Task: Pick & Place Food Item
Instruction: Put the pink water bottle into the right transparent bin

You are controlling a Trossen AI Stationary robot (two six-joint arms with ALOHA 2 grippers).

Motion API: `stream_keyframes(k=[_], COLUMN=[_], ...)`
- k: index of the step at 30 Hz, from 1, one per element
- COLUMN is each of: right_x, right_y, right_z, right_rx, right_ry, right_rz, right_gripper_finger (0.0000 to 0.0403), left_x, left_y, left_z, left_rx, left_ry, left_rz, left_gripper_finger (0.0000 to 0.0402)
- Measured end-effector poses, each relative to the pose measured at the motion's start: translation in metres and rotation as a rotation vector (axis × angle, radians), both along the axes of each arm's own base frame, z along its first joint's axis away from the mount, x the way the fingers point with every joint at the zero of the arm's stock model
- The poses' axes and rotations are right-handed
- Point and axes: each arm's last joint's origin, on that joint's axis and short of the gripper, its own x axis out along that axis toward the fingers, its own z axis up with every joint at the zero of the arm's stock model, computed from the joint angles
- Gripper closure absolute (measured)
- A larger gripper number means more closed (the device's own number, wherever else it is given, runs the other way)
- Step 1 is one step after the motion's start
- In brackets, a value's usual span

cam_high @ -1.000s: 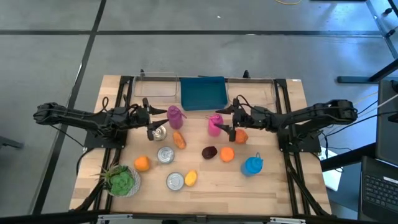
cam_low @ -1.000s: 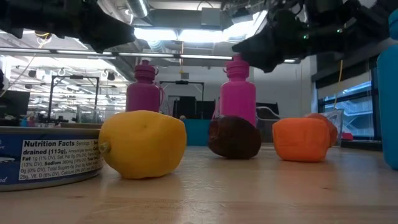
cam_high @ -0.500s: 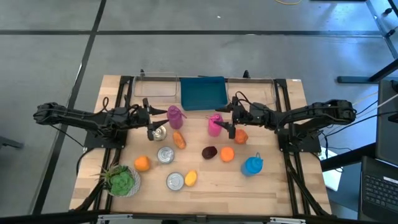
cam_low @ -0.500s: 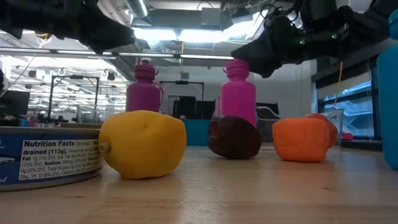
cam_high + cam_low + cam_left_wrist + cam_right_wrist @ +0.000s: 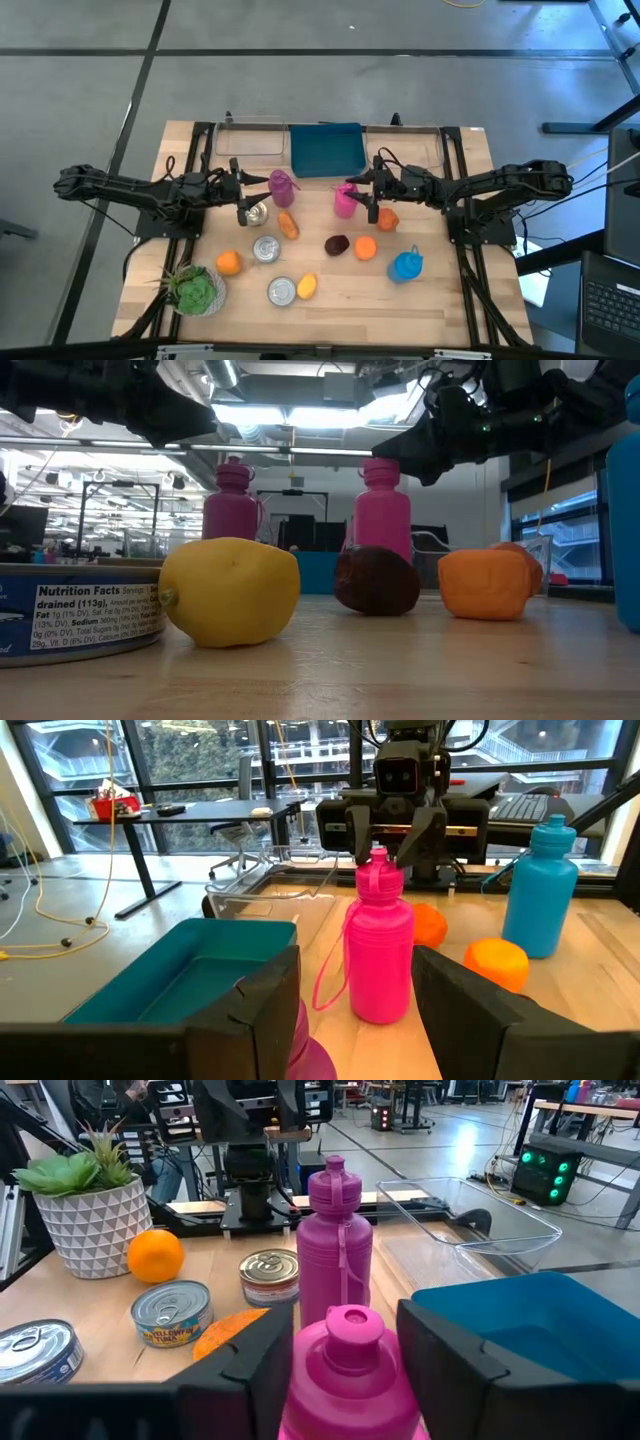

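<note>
The food lies untouched on the desk (image 5: 450, 300): a dark plum (image 5: 337, 244) and an orange (image 5: 365, 246) side by side near the middle, and a lemon (image 5: 307, 286) nearer the front edge beside a tin can (image 5: 282, 290). None of it is in either tool. My right tool (image 5: 366, 197) is instead at the pink bottle (image 5: 345, 200), which stands upright just behind the plum, with the bottle's cap sitting between its two halves. Whether the tool is already clamped on the cap or only bracketing it, I cannot tell. My left tool (image 5: 243, 190) waits on the other side with its halves apart and nothing in them, just beside a purple bottle (image 5: 282, 186), also upright. A teal bin (image 5: 325, 150) sits at the back of the desk between the two arms, and I judge it to be the likely drop place. As I read it, the step in hand is the grasp, and it is aimed at a bottle, not at food. The next move calls for a firm hold on the narrow cap and a straight lift, so the bottle does not tip onto the plum. Otherwise I should let go and reach for the plum or the orange, both close by.
</note>
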Motion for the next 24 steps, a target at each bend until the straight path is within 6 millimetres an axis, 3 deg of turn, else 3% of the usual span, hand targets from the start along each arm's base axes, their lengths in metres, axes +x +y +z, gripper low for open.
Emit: stream_keyframes(k=[15,24], right_x=[0.0002,0.0002], right_y=[0.0000,0.0003], right_z=[0.0006,0.0005], right_rx=[-0.001,0.000], right_ry=[-0.004,-0.002], right_rz=[0.000,0.018], right_gripper_finger=[0.0338,0.0342], left_x=[0.0000,0.0000], left_y=[0.0000,0.0000], left_z=[0.0000,0.0000], left_rx=[-0.003,-0.003], left_ry=[-0.001,-0.001], left_rz=[0.000,0.000], left_gripper_finger=[0.0215,0.0217])
